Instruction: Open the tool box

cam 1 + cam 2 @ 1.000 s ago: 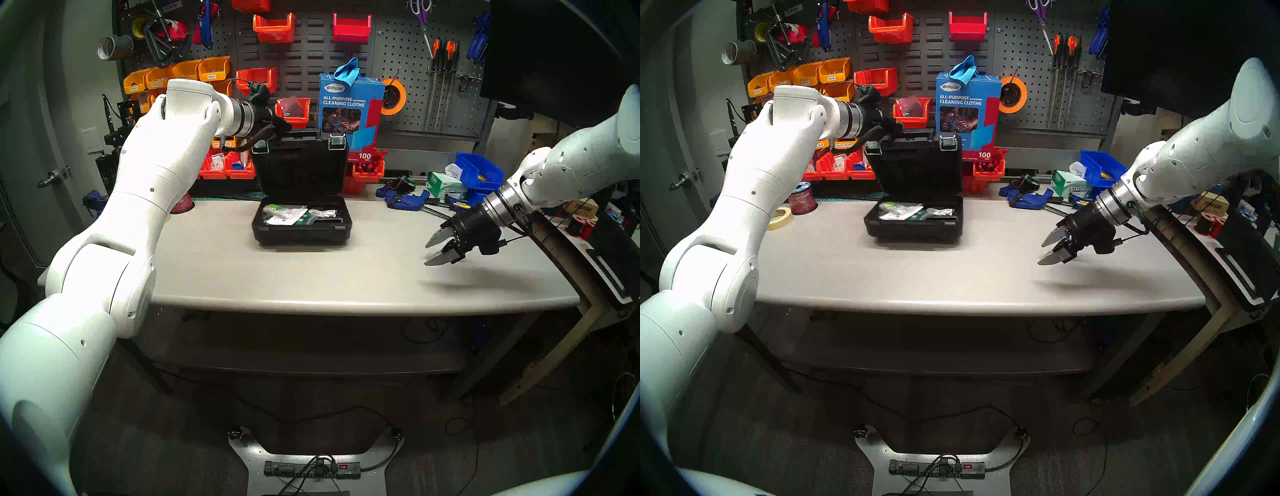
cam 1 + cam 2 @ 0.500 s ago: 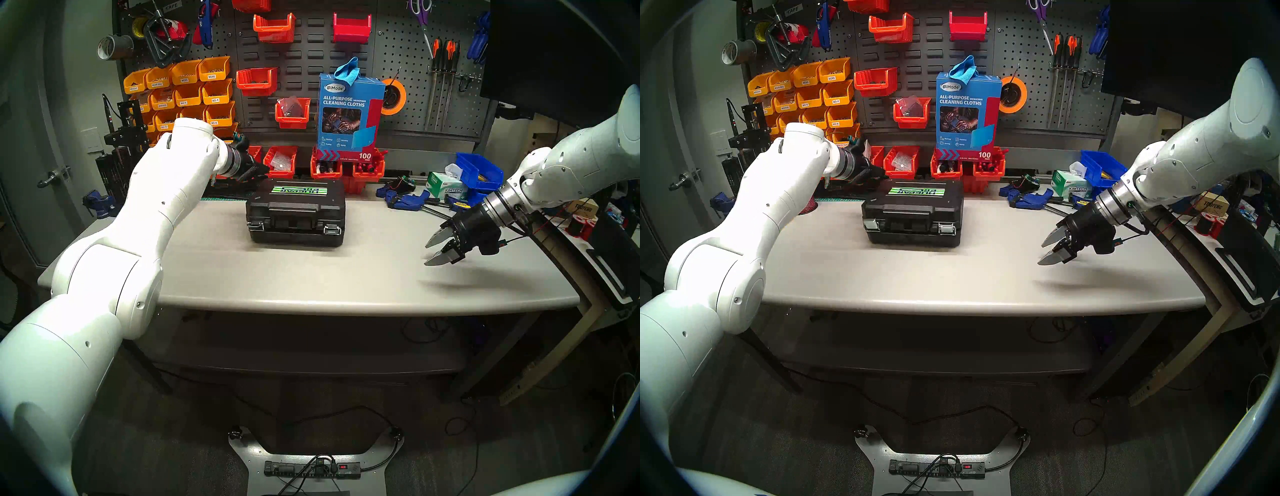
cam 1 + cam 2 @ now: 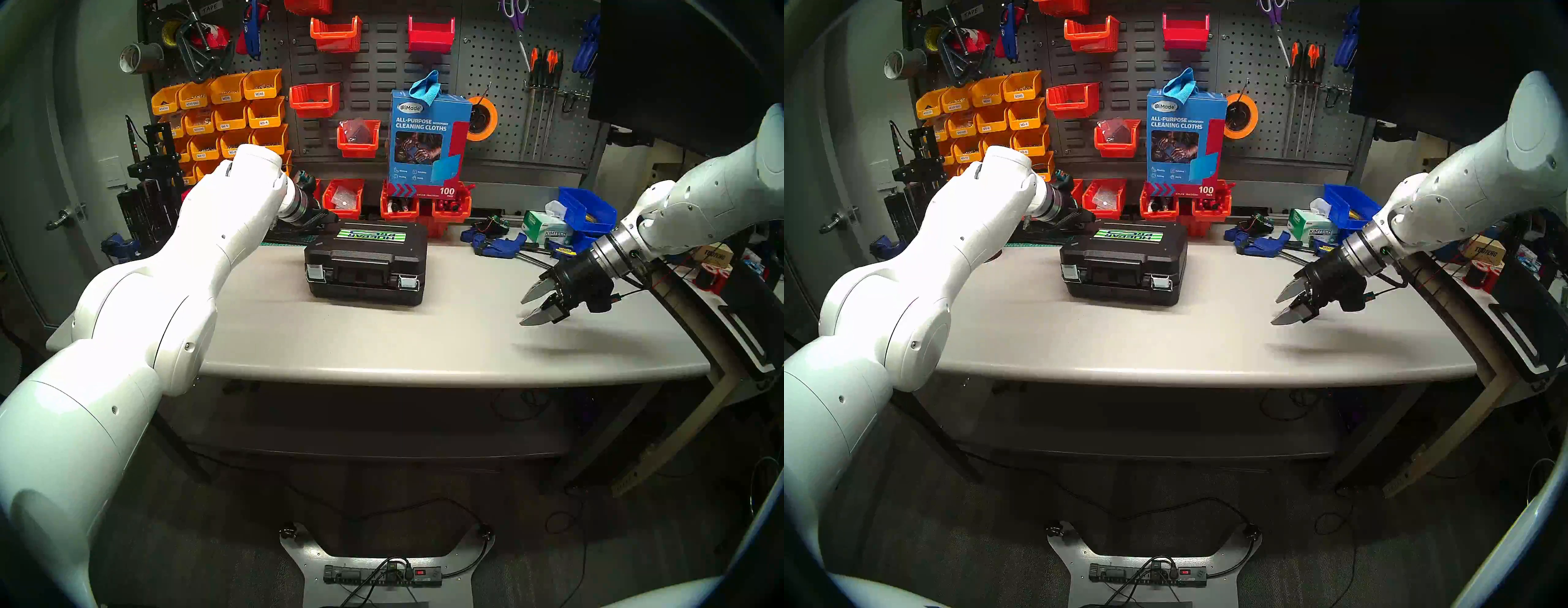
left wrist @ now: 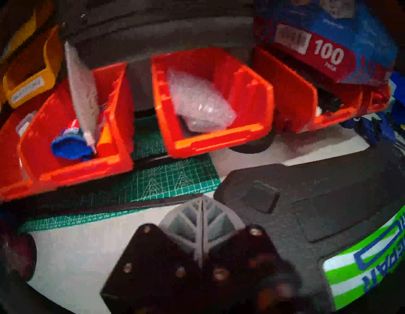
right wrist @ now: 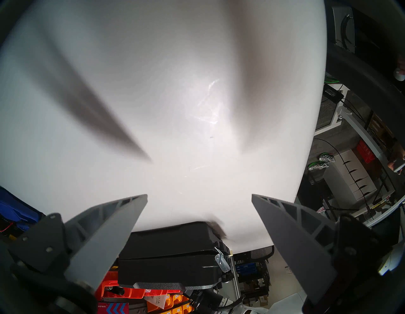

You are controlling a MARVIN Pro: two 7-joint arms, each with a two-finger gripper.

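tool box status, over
Left gripper shut, at tool box rear left corner. Right gripper open, empty, off right. Lid down. Nothing blocking.

White glossy arms [image 3: 212, 237], silver wrist rings, black tools, grey ribbed fingers [image 5: 105, 236].

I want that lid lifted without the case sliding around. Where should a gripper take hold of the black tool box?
Probably the lid's front lip by the handle recess, between the two silver latches of the tool box, coming from the table's near side. Hinges sit at the back; the open right gripper faces it.

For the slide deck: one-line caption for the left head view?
Closed black tool box on a grey workbench, left hand at its back corner, right hand open.
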